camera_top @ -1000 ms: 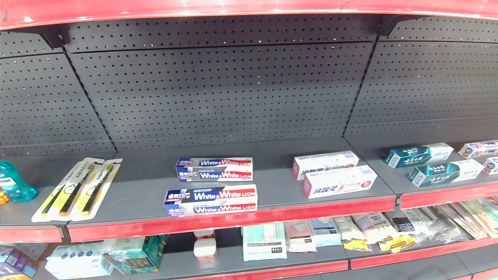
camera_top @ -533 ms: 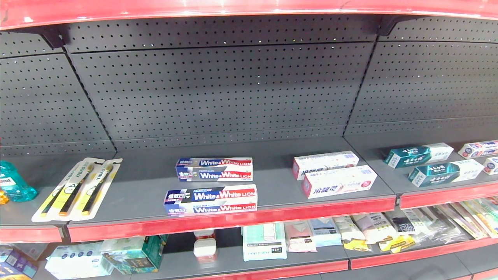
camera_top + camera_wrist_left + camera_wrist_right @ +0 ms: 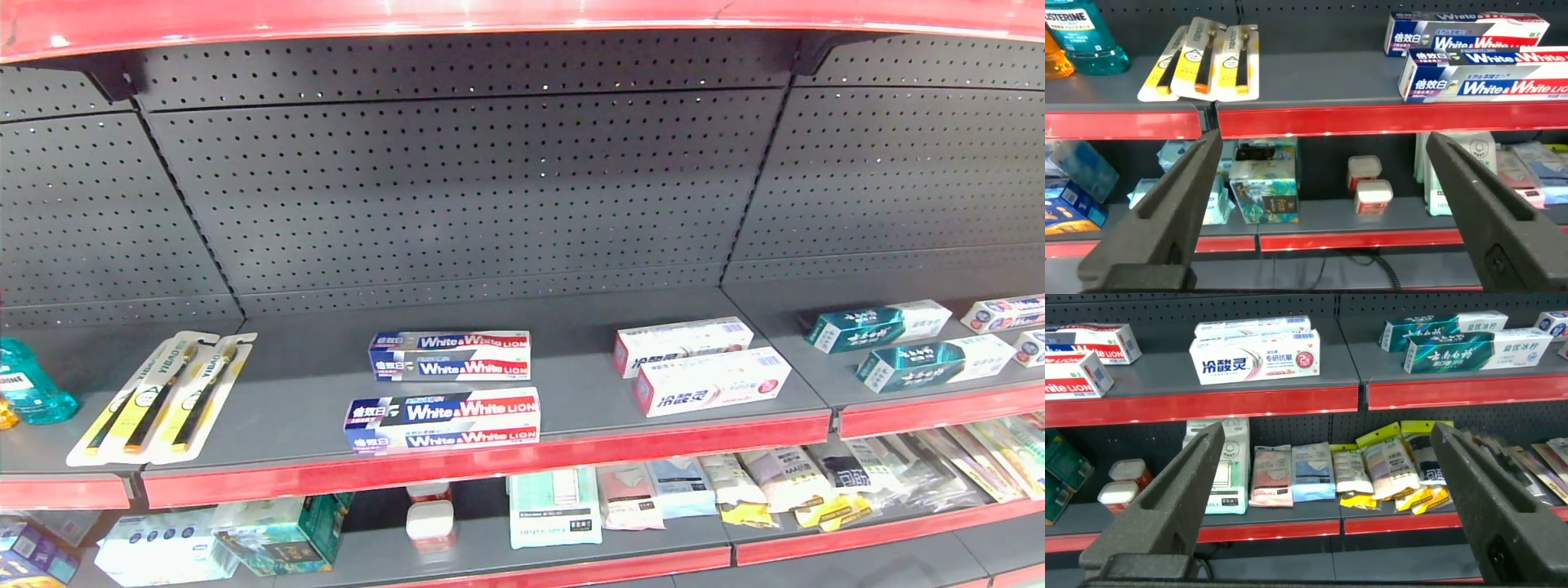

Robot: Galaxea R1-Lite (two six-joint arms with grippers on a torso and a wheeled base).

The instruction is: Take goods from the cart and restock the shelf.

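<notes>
The grey shelf [image 3: 571,327] with a red front edge carries two blue-and-red toothpaste boxes [image 3: 445,420] in the middle, two white-and-pink boxes [image 3: 710,380] to their right, and teal boxes [image 3: 935,362] further right. Toothbrush packs [image 3: 163,396] lie at the left. My left gripper [image 3: 1323,204] stands open in front of the lower shelf, below the toothbrush packs [image 3: 1204,57] and the blue-and-red boxes [image 3: 1482,69], with nothing between its fingers. My right gripper [image 3: 1327,498] is open too, empty, facing the lower shelf under the white-and-pink boxes [image 3: 1256,353].
A teal mouthwash bottle [image 3: 28,384] stands at the far left. The lower shelf holds tissue packs [image 3: 163,547], a green box [image 3: 1261,180], small red-and-white jars [image 3: 1368,184], and pouches [image 3: 1315,469]. Bare shelf surface lies behind the boxes, before the pegboard wall [image 3: 457,188].
</notes>
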